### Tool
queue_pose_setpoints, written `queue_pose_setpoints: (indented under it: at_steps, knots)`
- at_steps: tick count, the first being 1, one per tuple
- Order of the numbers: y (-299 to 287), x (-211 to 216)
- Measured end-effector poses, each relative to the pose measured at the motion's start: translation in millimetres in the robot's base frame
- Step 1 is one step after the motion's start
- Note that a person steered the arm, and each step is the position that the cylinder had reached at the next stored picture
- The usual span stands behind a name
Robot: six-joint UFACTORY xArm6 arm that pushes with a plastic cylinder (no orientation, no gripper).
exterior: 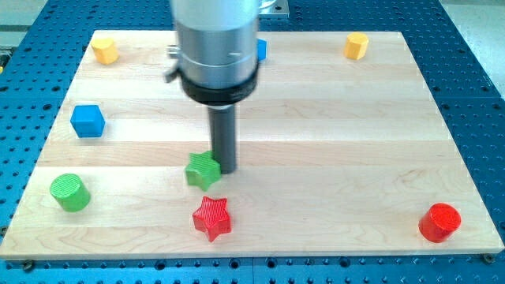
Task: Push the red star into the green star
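Observation:
The red star (211, 218) lies near the view's bottom edge of the wooden board (331, 118), a little left of centre. The green star (203, 169) lies just above it, with a small gap between them. My tip (225, 170) is down at the green star's right side, touching or nearly touching it, above and slightly right of the red star.
A green cylinder (69, 192) stands at the lower left and a red cylinder (439, 222) at the lower right. A blue cube (87, 121) is at the left. Yellow blocks sit at the top left (105, 50) and top right (357, 46). A blue block (261, 50) peeks from behind the arm.

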State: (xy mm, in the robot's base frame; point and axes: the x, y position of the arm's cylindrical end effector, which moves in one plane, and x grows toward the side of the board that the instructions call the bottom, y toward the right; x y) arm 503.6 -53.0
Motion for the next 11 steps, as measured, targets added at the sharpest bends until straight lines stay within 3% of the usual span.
queue_pose_setpoints:
  at_steps: [2,3,4,5,6,7,8,9,11]
  knots:
    - [-69.1,33.5]
    - [7.9,29.3]
    - [43.6,48.7]
    - [50.1,102.2]
    - [61.7,108.0]
    - [1.4,107.0]
    - [-18.6,101.9]
    - [61.5,95.8]
    - [-68.3,83.0]
